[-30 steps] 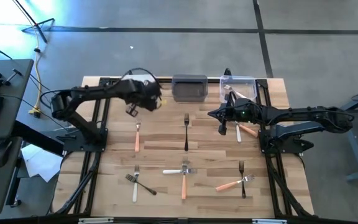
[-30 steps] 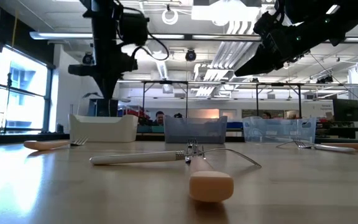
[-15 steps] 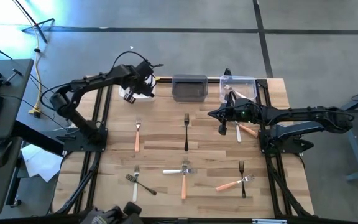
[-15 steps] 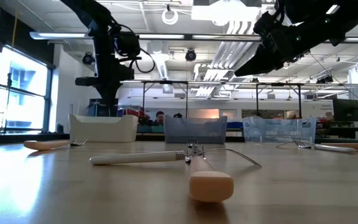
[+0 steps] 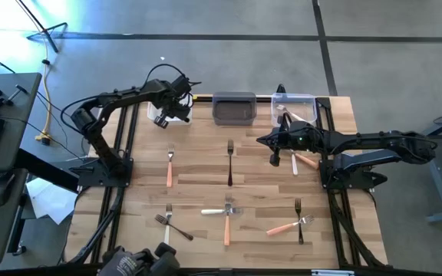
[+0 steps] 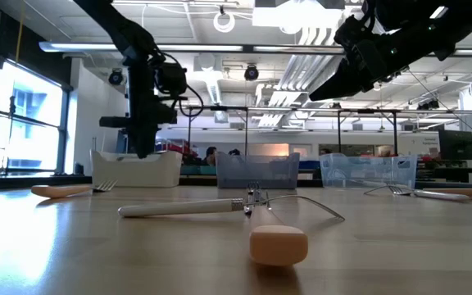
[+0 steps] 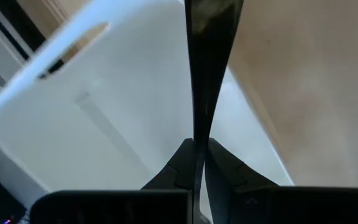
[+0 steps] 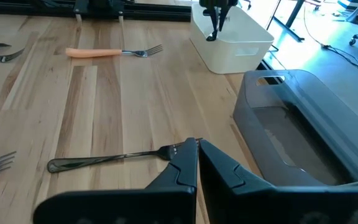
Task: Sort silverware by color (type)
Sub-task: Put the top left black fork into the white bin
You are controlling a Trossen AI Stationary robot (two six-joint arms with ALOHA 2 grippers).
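The wooden plank counter (image 5: 206, 184) carries three bins along its far edge: a white bin (image 5: 176, 112), a grey bin (image 5: 234, 108) beside it, and a clear bin (image 5: 295, 106) beyond that. The left jaws (image 5: 162, 116) hang over the white bin, pressed together on a dark slim handle (image 7: 207, 68) that points down into it. The right jaws (image 5: 274, 157) hover near the clear bin, closed on nothing. Forks lie scattered nearer than the grey bin: an orange-handled fork (image 5: 169, 169), a black-handled fork (image 5: 230, 162), a white-handled fork (image 5: 167, 227) and others. The low view shows a workshop behind the bins with ceiling lights (image 6: 301, 33) and bright windows (image 6: 23, 115).
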